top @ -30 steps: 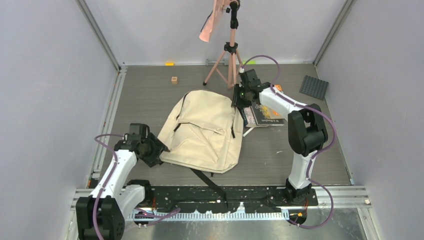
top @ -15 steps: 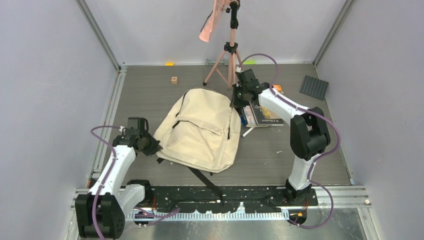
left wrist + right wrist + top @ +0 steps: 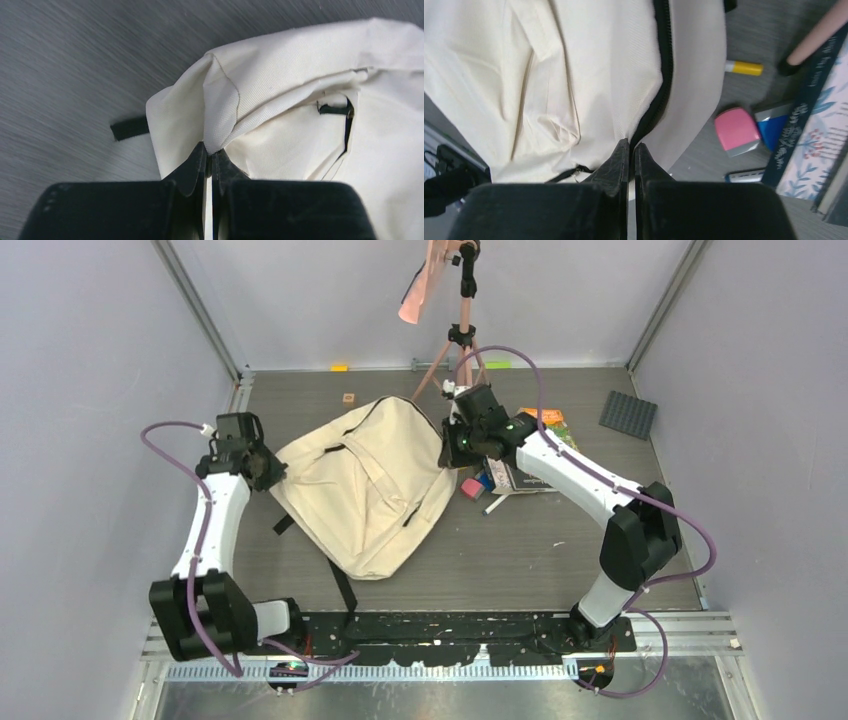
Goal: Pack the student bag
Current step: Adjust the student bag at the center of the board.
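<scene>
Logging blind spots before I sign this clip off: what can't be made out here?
- Inside the student bag: no view sees in; its canvas covers it.
- Right wrist: whether the right gripper pinches the zip or only canvas; the gripper itself covers the spot.
- Book: title cut off by the right wrist frame edge, too small from the top.

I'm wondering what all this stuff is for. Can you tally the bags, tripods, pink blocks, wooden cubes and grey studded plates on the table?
bag: 1
tripod: 1
pink block: 1
wooden cube: 1
grey studded plate: 1
Total: 5
</scene>
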Controlling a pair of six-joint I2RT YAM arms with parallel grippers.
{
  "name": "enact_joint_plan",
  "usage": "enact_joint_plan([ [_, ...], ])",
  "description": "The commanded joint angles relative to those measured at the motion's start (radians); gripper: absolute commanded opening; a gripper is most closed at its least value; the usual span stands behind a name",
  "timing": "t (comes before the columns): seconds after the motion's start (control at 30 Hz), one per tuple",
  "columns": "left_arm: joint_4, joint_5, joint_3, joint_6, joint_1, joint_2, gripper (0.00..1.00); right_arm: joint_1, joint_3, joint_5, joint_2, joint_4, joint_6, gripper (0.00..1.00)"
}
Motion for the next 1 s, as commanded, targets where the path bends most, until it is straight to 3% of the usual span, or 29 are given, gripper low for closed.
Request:
enact_joint_plan([
  [0.0,0.119,-0.053,0.116,0.06,0.058,0.107,0.0,0.078,0.033,-0.053,-0.037,-0.081,-0.036,0.01],
  [0.3,0.16,-0.06,0.311,0.173,0.068,0.381,0.0,0.205,0.048,-0.12,0.069,-0.052,-0.019,0.01],
  [0.4,0.165,-0.059,0.302,0.211,0.068,0.417,0.01,0.211,0.043,-0.121,0.089,-0.009,0.027,0.09],
  [0.5,0.165,-0.045,0.274,0.232,0.068,0.436,0.17,0.21,0.048,-0.098,0.092,0.0,0.026,0.27],
  [0.53,0.156,-0.047,0.268,0.229,0.068,0.438,0.28,0.21,0.057,-0.088,0.09,-0.009,0.015,0.37],
  [0.63,0.139,-0.027,0.254,0.212,0.068,0.423,0.67,0.209,0.071,-0.02,0.07,-0.032,0.0,0.55],
  [0.67,0.14,-0.012,0.248,0.207,0.068,0.406,0.76,0.21,0.074,0.006,0.065,-0.041,-0.004,0.63],
  [0.77,0.115,-0.016,0.23,0.193,0.068,0.363,0.87,0.204,0.086,0.052,0.046,-0.071,-0.006,0.73],
  [0.97,0.035,-0.019,0.191,0.15,0.067,0.256,0.92,0.173,0.103,0.074,0.033,-0.109,0.012,0.76],
])
